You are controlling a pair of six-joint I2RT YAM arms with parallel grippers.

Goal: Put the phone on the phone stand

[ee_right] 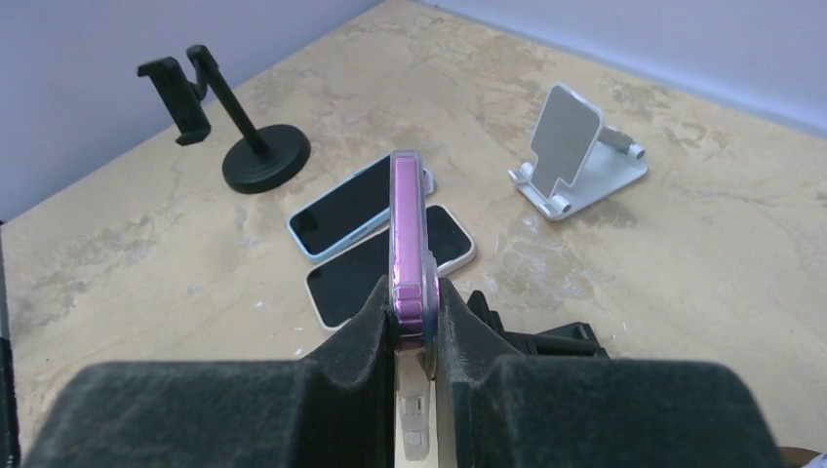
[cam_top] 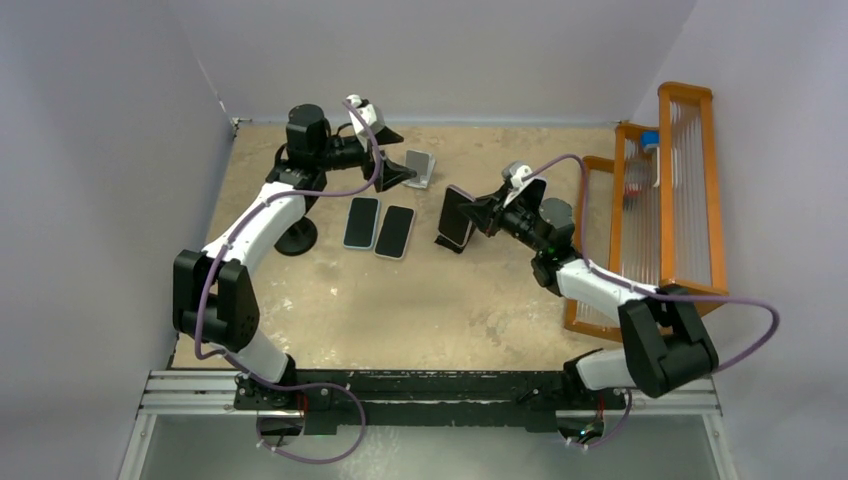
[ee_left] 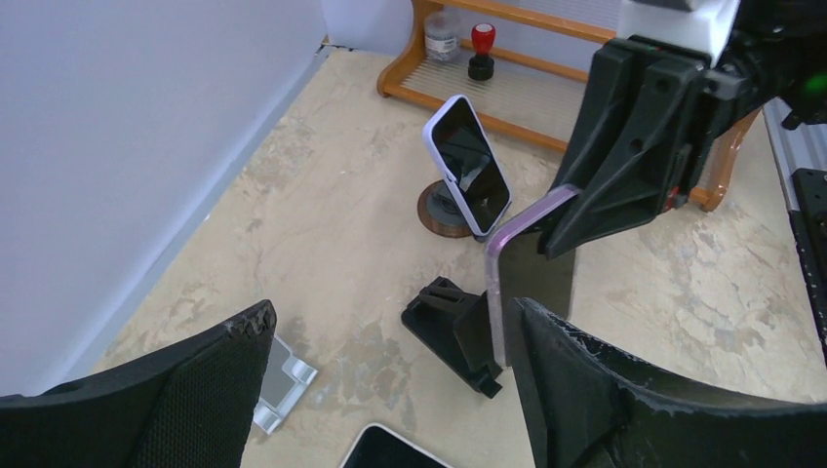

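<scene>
Our right gripper [ee_right: 410, 312] is clamped on the purple phone [ee_right: 408, 234], the two padded fingers [ee_right: 356, 336] pressing its front and back faces so that it stands on edge between them, upright over the table [cam_top: 400, 310]. Directly below and just to one side of that phone sits the black phone stand [ee_left: 453, 327], low and angular; in the left wrist view the phone's lower part comes down right against it, but we cannot tell whether it rests in the stand. Our left gripper [ee_left: 390, 317] holds nothing, with its fingers spread wide apart, and it hangs at the back of the table close to the silver folding stand [cam_top: 420, 168], which stands bare. Between the two arms, two more phones lie flat and side by side, screens up: one in a light blue case [ee_right: 346, 207] and one in a white case [ee_right: 385, 263], their long edges nearly touching. Further left stands a black pole stand [ee_right: 244, 136] on a round base. Beyond the held phone, the left wrist view shows another phone [ee_left: 468, 166] tilted on a round stand, near the wooden rack [cam_top: 690, 180] along the right wall.
</scene>
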